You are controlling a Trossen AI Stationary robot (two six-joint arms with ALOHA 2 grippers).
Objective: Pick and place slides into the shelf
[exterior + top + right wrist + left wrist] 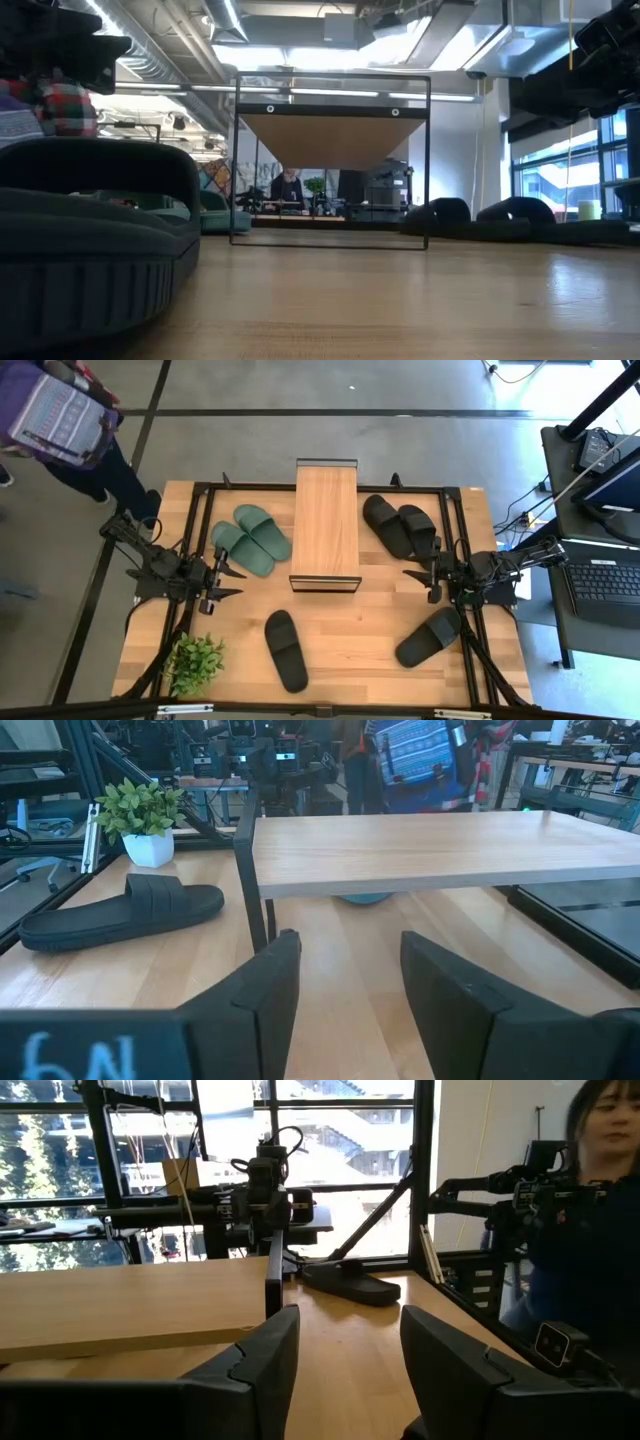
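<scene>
Bench (pixel 340 650) of pale wood carried everything. At its middle stood the shelf (pixel 325 525), nothing on its plank top. Two green slides (pixel 250 538) lay just left of it, two black slides (pixel 400 525) just right; one black slide (pixel 286 650) and another (pixel 429 637) lay nearer the front (apart from each other). Left gripper (pixel 228 581) and right gripper (pixel 420 582) flanked the shelf, jaws apart, holding nothing. A potted plant (pixel 195 660) occupied the front left corner.
</scene>
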